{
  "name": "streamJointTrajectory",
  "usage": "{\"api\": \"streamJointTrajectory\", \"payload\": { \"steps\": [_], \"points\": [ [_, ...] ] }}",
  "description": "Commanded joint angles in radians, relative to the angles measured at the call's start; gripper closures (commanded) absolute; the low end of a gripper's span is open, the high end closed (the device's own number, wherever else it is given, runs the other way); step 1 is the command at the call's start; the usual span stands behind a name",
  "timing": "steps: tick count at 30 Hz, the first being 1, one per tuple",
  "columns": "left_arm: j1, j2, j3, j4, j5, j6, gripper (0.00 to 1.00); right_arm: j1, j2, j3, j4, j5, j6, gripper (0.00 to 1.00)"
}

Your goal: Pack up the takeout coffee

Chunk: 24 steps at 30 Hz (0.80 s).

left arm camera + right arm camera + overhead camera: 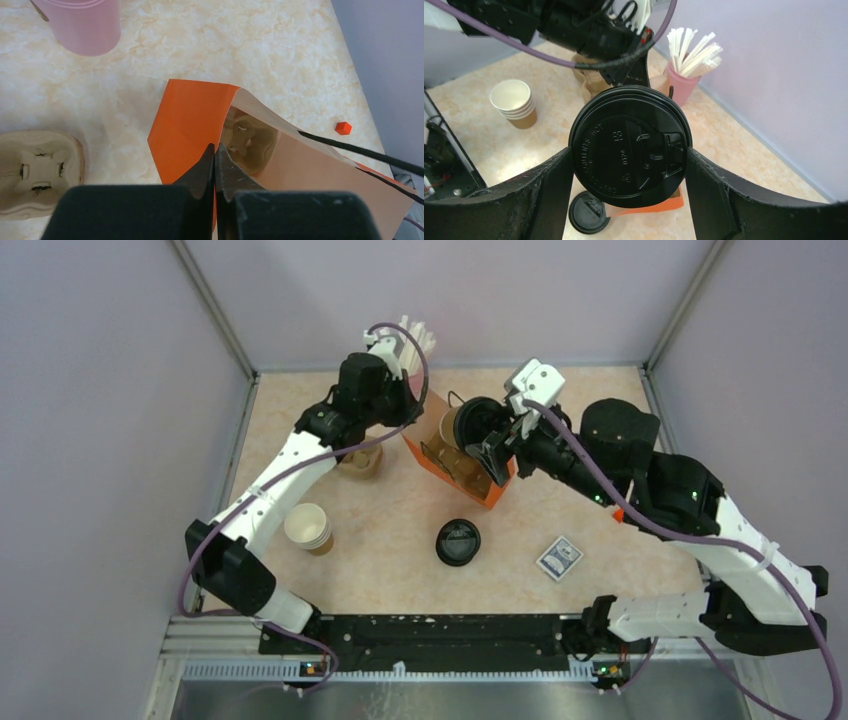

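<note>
**Coffee Held at Mouth of Orange Bag**

The takeout coffee, a brown paper cup under a round black sip lid, hangs tipped on its side at the open top of the orange bag, with the lid turned toward the right arm. The right gripper is clamped on it, one finger pressed to each side of the lid's rim. In the right wrist view, the lid fills the middle of the picture and a strip of the bag shows beneath it.

The left gripper has its fingers pinched together on the bag's top edge, and the mouth stands open beside them. The bag's thin black handles trail off toward the right.

Around the bag on the marbled table, a pulp cup carrier sits just beside the bag's left side. A stack of lidless paper cups stands nearer the arm bases, and a flat black lid lies in front of the bag. A small printed card lies to the lid's right. A pink cup of straws stands at the far wall, and a small orange cube sits apart.
</note>
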<state>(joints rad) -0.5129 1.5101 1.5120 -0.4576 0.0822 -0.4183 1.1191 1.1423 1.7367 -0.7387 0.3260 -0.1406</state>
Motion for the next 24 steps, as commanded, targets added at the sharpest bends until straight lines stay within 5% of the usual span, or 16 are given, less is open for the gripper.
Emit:
{"api": "streamJointTrajectory", "payload": {
  "steps": [1,15,24],
  "points": [
    [0.008,-0.004,0.049,0.057,0.031,-0.047,1.0,0.012,-0.01,-0.064,0.03,0.06,-0.039,0.36],
    [0.01,-0.014,0.037,0.09,0.068,-0.159,1.0,0.011,0.037,-0.145,0.035,0.092,-0.129,0.36],
    [0.011,-0.123,-0.163,0.337,0.147,-0.112,1.0,-0.031,0.041,-0.236,0.069,0.107,-0.168,0.35]
  ]
}}
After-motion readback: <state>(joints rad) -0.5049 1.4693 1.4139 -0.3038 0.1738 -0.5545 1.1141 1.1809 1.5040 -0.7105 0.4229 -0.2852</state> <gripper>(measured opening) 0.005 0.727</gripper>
